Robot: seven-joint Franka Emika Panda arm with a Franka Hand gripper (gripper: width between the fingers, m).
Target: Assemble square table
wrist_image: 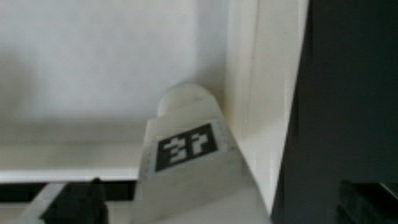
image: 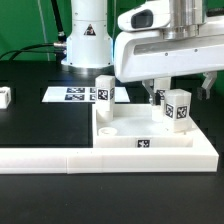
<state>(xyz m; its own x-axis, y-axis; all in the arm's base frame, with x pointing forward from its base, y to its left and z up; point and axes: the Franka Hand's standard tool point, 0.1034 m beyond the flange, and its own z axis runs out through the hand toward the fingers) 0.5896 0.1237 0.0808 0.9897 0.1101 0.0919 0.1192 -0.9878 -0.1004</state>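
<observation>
So the black tabletop takes up most of the scene, and the white arm leans in from the back. Along the front edge, and turning up the exterior view's right, is the long white L-shaped rail. The square table slab lies flat, tucked into that corner, with its tag facing the front. Behind it, toward the exterior view's left, the marker board lies flat.

One leg stands upright at the slab's back left corner. Two more legs stand on the slab's right side, one at the back and one at the front. A fourth leg block sits well apart, at the far left edge.

The gripper hangs just beside the legs on the right. In the wrist view its fingers are spread wide, with the tagged leg between them, and I can't see them clamping it.
</observation>
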